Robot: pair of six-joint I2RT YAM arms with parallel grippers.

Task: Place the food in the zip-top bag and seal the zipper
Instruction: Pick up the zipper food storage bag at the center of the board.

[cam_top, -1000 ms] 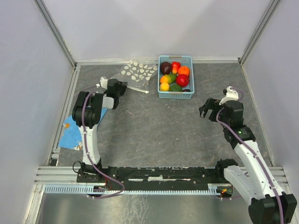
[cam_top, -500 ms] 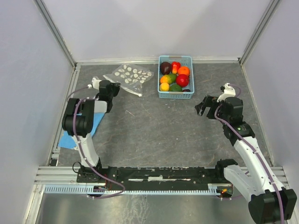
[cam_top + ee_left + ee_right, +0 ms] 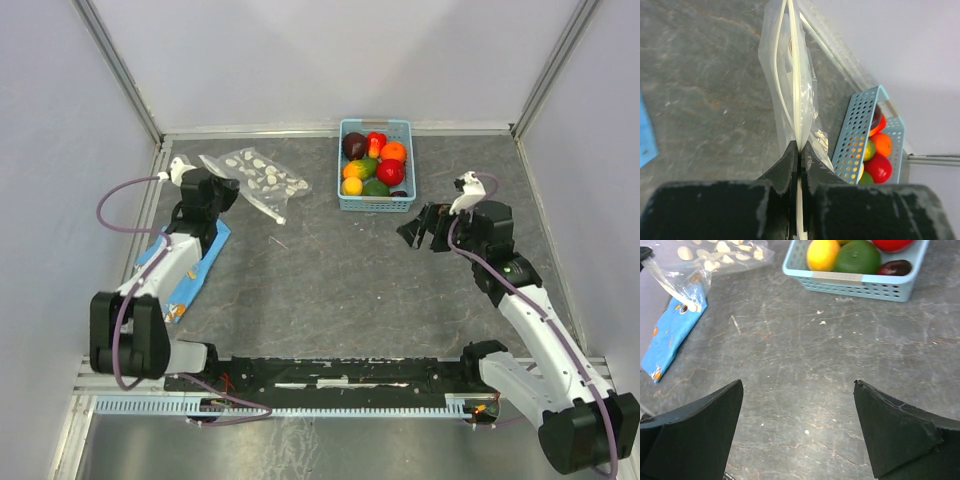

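Note:
The zip-top bag (image 3: pixel 255 174), clear with white oval spots, is held up over the back left of the table. My left gripper (image 3: pixel 222 190) is shut on its near edge. In the left wrist view the gripper (image 3: pixel 800 149) pinches the whitish zipper (image 3: pixel 794 75), and the bag (image 3: pixel 785 95) hangs edge-on from it. The food (image 3: pixel 374 160) sits in a light-blue basket (image 3: pixel 376 205), and also shows in the left wrist view (image 3: pixel 879 167) and the right wrist view (image 3: pixel 856 256). My right gripper (image 3: pixel 414 229) is open and empty above bare table, near the basket's front right; its jaws (image 3: pixel 797 385) stand wide apart.
A blue cloth (image 3: pixel 195 265) lies by the left wall under my left arm and shows in the right wrist view (image 3: pixel 671 334). The basket (image 3: pixel 865 284) stands against the back edge. Grey walls close in the left, back and right sides.
My left arm has swung left and pulled the bag with it, away from the basket toward the left wall. My right gripper has moved a little left and forward.

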